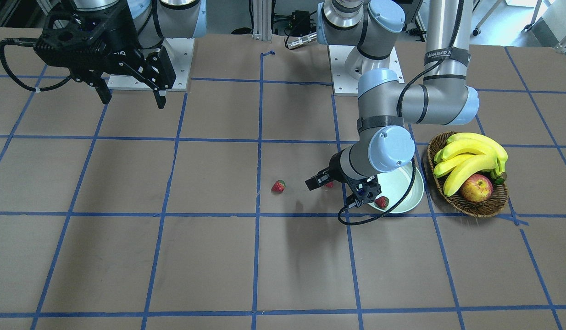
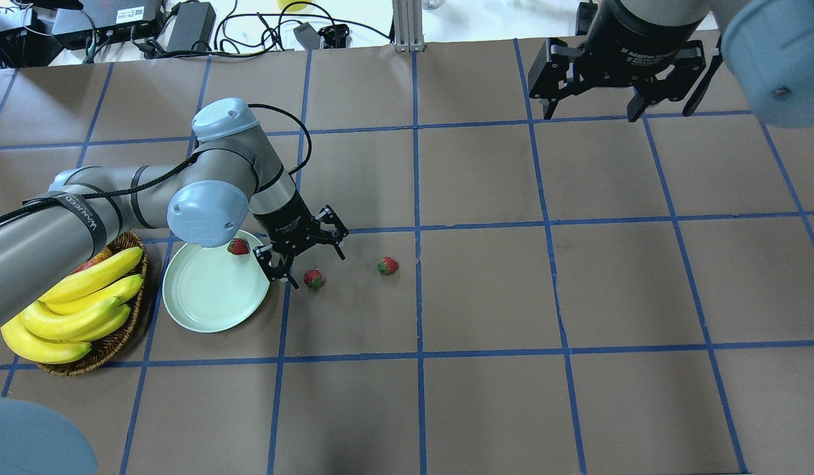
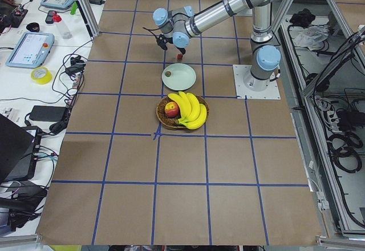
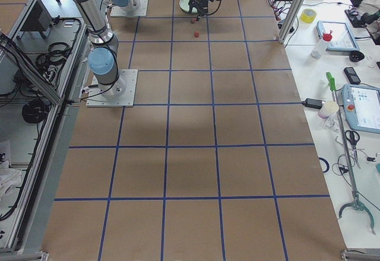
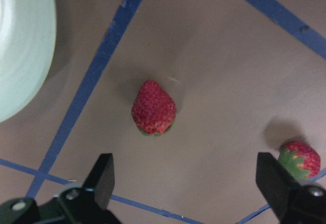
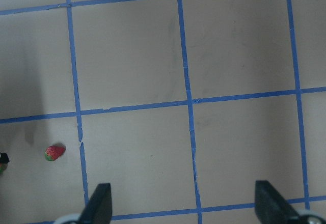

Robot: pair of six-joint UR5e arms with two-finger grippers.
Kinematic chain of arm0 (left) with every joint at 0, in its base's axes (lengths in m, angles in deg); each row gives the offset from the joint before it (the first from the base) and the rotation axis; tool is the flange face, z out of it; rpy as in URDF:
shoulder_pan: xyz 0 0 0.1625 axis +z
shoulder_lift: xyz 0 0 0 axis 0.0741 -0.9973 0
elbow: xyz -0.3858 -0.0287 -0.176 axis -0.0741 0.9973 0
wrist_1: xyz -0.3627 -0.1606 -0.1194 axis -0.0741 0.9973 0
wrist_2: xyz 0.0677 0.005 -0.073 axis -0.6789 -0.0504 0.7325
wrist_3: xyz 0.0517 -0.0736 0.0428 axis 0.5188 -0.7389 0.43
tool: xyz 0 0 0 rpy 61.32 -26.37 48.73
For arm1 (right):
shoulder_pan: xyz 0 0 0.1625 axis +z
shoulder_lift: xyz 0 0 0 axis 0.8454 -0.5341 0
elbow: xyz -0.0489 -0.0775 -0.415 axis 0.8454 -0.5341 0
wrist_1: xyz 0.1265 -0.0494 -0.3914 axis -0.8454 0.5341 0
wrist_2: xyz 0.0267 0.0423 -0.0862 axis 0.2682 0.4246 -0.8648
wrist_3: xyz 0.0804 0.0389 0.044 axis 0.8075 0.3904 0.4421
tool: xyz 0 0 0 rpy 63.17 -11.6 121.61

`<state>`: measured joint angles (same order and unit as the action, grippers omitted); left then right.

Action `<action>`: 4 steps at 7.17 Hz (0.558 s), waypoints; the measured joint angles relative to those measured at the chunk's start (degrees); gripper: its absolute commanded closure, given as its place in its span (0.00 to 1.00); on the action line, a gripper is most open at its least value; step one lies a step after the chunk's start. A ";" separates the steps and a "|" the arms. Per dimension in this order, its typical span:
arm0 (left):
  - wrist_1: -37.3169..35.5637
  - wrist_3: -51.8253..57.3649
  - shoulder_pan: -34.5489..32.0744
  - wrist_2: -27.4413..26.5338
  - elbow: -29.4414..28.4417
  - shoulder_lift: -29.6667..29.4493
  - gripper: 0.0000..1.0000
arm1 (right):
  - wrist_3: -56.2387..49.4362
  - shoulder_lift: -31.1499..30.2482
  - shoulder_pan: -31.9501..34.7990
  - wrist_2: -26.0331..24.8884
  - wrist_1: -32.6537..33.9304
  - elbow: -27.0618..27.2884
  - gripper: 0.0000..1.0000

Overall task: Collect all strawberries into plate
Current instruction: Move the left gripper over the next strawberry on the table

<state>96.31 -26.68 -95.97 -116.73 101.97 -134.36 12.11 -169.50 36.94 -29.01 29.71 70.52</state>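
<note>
Overhead, the left gripper (image 2: 316,268) hangs low over the counter (image 2: 512,297) just beside the plate (image 2: 209,297), jaws spread wide and empty. The middle strawberry (image 2: 313,278) lies on the counter below the gap between them. The rim strawberry (image 2: 239,246) sits inside the plate at its edge, and the outer strawberry (image 2: 388,265) lies apart on the counter. The right gripper (image 2: 592,113) hovers well away, jaws open, holding nothing.

From the front, a basket (image 1: 473,210) of bananas (image 1: 471,156) and an apple (image 1: 476,188) stands next to the plate.

The left wrist view centres the middle strawberry ahead of the parted jaws.

The right wrist view shows the outer strawberry at its lower left.
</note>
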 measured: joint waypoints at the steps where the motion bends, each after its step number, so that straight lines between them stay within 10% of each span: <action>1: -0.05 -0.19 -0.02 -0.14 0.18 -0.65 0.00 | 0.00 0.00 0.00 0.00 0.00 0.00 0.00; 4: -2.00 -0.32 -0.01 -3.11 0.09 -2.15 0.18 | 0.00 0.00 0.00 0.00 0.00 0.00 0.00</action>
<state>94.31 -27.00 -95.98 -119.84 102.06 -136.51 12.11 -169.49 36.94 -29.01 29.71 70.52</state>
